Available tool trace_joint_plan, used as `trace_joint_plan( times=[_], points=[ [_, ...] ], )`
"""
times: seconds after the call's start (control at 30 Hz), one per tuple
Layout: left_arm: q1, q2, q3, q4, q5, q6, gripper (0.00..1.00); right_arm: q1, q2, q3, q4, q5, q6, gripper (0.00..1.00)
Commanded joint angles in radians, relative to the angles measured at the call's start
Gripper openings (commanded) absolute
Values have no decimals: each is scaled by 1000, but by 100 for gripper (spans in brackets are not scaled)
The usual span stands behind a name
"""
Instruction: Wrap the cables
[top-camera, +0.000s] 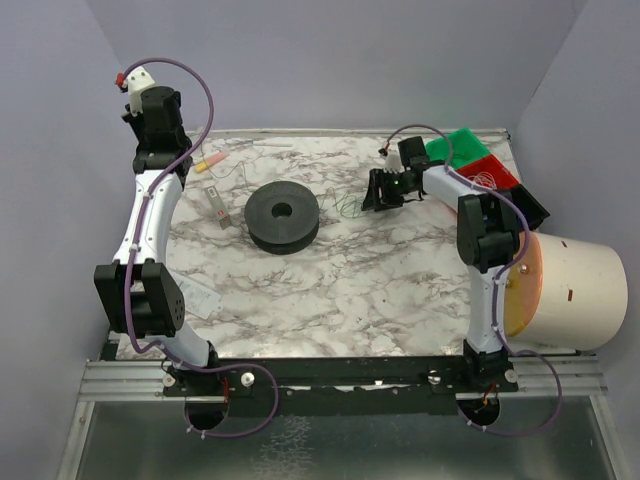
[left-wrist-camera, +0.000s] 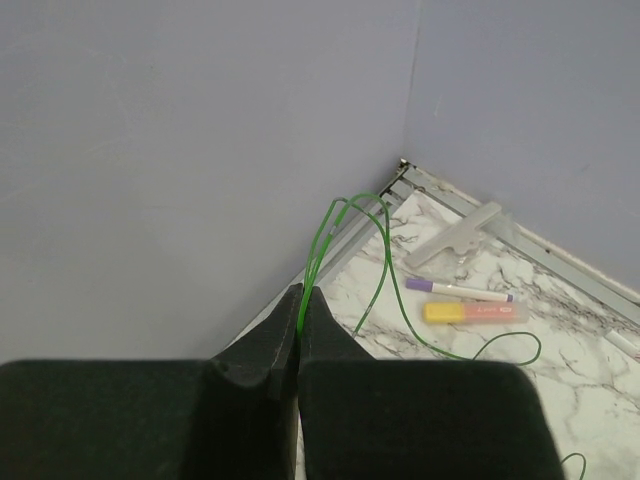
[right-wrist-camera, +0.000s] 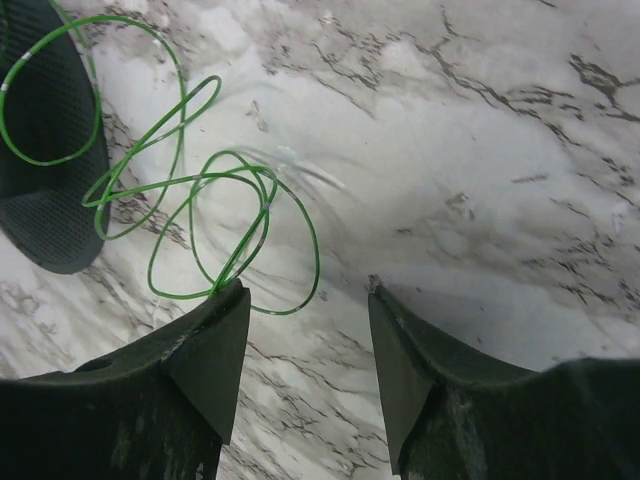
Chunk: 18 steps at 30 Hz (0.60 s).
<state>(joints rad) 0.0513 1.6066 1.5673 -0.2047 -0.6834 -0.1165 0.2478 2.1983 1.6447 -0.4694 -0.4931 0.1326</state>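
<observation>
**A:** What are the left fingers (left-wrist-camera: 285, 322) doing?

**B:** They are pressing tight together, pinching a thin green cable (left-wrist-camera: 325, 232). The arm is holding them up off the table (top-camera: 400, 285), near the far left corner by the wall. The cable is coming out right at the tips in a few close strands, arching upward, then one strand is dropping down to the marble.

**A:** And where is it running from there?

**B:** It is curving across the marble just in front of a purple pen (left-wrist-camera: 458, 290) and a yellow-orange highlighter (left-wrist-camera: 475, 313), then it is leaving the left wrist view. I cannot tell where it ends.

**A:** What about the right fingers (right-wrist-camera: 225, 325)?

**B:** They are standing apart, gripping nothing, and hanging low over the table just right of the black spool (top-camera: 283, 218).

**A:** Is any cable lying near them?

**B:** Yes, a bunch of loose green loops (right-wrist-camera: 200, 200) is lying flat on the marble just ahead of them. In the right wrist view the loops are sitting toward the finger on the left of the picture. The nearest loop is passing right at that fingertip, though I cannot tell whether it is touching. Its outer curve is reaching a little way into the gap between the fingers, and the other fingertip is pointing at bare marble, apart from the loops.

**A:** And the far end of the bunch?

**B:** One loop is lying over a dark rounded edge at the left of that picture.
</observation>
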Motion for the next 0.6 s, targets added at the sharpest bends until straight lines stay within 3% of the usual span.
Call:
trace_joint_plan(
  times=[0.0,0.57],
  points=[
    [7,-6,-10,7,21,-16,0,12,65,51,22,-153,90,56],
    [7,-4,-23,16,24,-20,0,24,112,10,312,-366,356,49]
  ],
)
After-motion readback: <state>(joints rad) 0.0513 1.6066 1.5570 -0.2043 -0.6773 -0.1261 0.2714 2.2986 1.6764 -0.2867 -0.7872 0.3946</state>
